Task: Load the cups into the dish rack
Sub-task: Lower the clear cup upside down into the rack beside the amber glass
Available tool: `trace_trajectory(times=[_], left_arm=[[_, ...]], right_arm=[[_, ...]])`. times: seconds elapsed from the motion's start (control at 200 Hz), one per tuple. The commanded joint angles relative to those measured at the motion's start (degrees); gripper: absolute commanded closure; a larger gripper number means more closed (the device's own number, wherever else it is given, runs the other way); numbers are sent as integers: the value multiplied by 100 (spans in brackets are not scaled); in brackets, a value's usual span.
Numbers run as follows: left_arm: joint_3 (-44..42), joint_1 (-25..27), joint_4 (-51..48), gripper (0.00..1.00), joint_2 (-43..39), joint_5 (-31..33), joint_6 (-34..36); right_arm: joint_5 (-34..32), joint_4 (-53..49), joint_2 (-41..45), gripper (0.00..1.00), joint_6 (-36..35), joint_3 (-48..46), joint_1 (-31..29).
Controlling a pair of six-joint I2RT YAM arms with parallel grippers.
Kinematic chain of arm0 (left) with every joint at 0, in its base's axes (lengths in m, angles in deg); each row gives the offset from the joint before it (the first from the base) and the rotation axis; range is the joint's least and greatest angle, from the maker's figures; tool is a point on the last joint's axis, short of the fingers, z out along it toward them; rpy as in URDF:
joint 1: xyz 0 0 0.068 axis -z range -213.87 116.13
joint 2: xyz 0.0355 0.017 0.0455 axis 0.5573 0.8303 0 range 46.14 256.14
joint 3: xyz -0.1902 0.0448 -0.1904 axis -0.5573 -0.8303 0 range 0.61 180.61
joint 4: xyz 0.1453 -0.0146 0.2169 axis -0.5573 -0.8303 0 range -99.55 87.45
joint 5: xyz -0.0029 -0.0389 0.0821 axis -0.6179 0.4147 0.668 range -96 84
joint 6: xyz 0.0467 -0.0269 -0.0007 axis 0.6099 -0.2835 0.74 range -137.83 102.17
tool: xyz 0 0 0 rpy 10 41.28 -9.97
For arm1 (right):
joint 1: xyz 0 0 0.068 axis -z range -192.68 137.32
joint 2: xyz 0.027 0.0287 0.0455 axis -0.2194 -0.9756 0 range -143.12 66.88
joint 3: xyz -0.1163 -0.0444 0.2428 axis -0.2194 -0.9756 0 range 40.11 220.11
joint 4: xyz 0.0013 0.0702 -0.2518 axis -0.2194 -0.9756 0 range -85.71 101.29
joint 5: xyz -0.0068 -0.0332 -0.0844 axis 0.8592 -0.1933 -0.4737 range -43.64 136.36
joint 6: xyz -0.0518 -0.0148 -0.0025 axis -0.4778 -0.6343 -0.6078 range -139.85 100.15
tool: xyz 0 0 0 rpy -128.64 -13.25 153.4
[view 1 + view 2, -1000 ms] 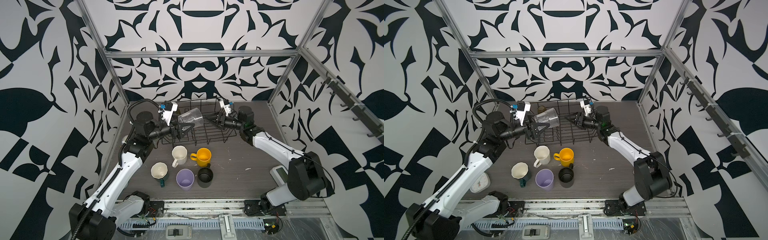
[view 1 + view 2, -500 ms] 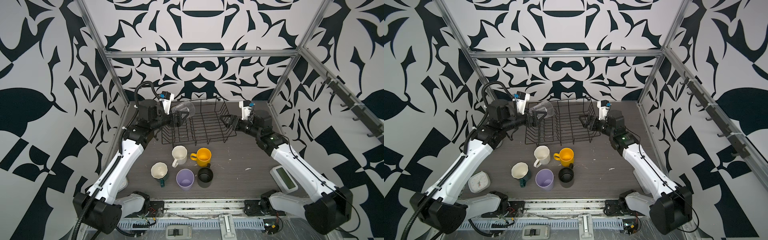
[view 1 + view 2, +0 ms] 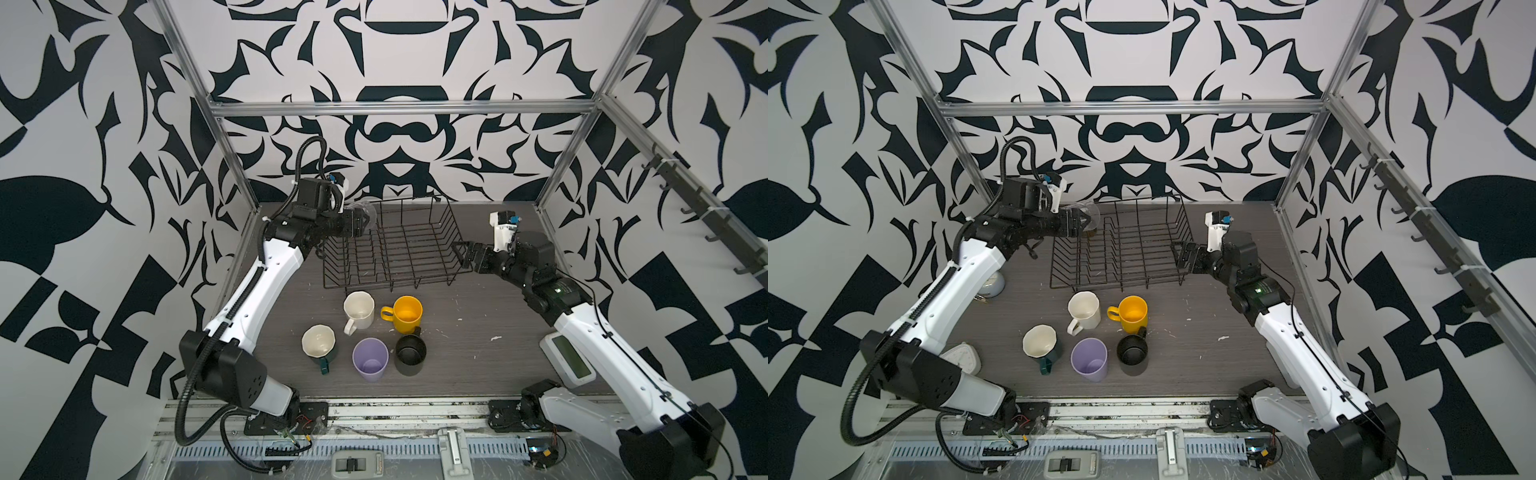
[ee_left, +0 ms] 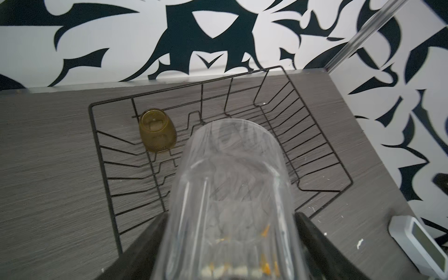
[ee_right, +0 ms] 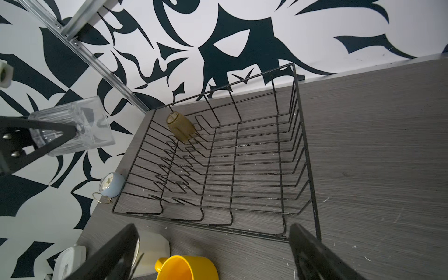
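Cups wait nearest me on the table [image 3: 478, 353]: lilac tumbler [image 3: 370, 359], black mug [image 3: 410, 355], dark-green mug [image 3: 319, 347], cream mug [image 3: 358, 309], yellow mug [image 3: 407, 313]. Behind them sits the dish rack [image 3: 390, 266], with my right gripper [image 3: 464, 253] beside it, jaws wide apart and empty. In its far corner rests the amber tumbler [image 4: 157, 132]. My left gripper [image 3: 360, 221], clamped on the clear tumbler [image 4: 230, 194], hangs above there. I should lower it slowly, miss the amber one, then let go.

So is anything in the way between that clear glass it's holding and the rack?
Only partly. The left tool holds the clear tumbler by the dish rack's far left corner, where an amber tumbler already rests tilted among the wires. The rest of the rack looks bare.
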Motion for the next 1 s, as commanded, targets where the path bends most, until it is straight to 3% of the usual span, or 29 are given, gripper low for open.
trace_trajectory(times=[0.0,0.355,0.585,1.0], left_arm=[[447,-47,-610,100,294,415,171],[1861,-150,-1761,100,1654,986,396],[2717,-208,-2430,100,2516,967,450],[3394,-278,-3025,100,3402,922,536]], right_arm=[[-121,-23,110,1,-190,-3,29],[98,-12,156,2,-232,-62,35],[106,-188,220,2,-444,4,48],[240,-186,117,2,-470,32,77]])
